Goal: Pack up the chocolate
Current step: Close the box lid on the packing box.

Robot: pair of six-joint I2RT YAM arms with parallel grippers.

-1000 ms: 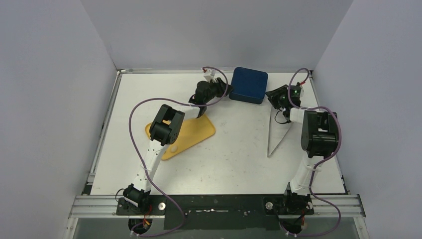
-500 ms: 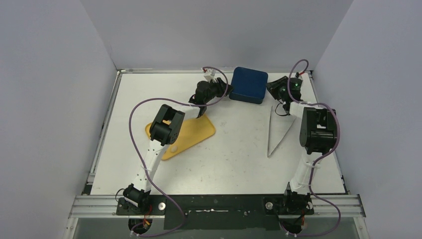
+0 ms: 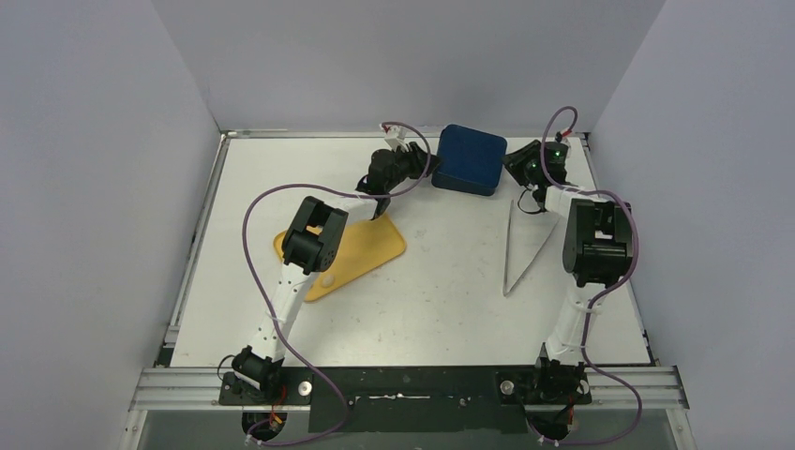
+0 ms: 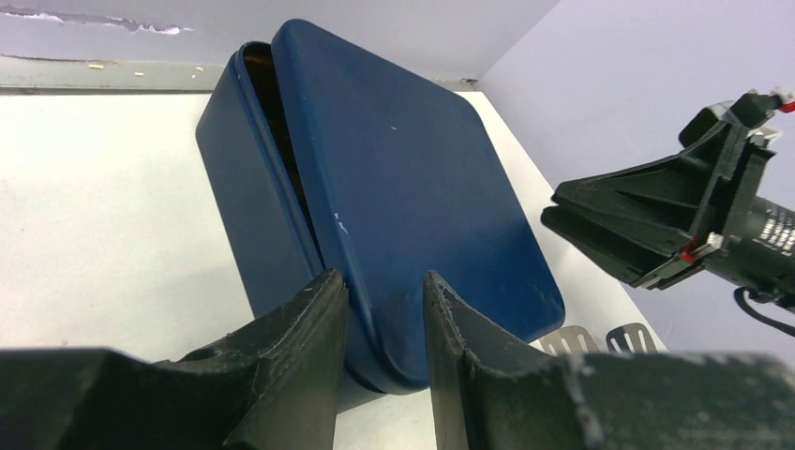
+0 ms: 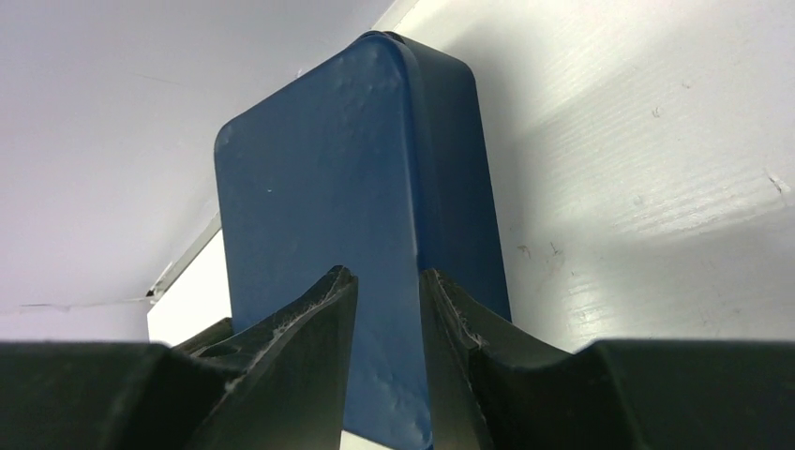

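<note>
Your left arm [image 3: 309,234] reaches far forward, elbow over tray [image 3: 370,248]. Right arm [image 3: 591,244] reaches likewise. Wrists flank box [image 4: 248,206] at far edge, facing each other.

Left gripper [image 4: 386,281]: jaws narrow, straddling lid [image 4: 422,178] rim; can't tell if clamped. Right gripper [image 5: 387,277]: narrow too, lid edge in gap, same doubt.

Both wrist views show lid askew, dark slit at far corner. Top view shows tongs [image 3: 523,248] whole beside right arm; left wrist catches only tips.

Chocolate: unseen in all views; slit too dark.

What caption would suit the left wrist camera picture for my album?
Left gripper pinches the blue lid, ajar on its box; right gripper close by.
</note>
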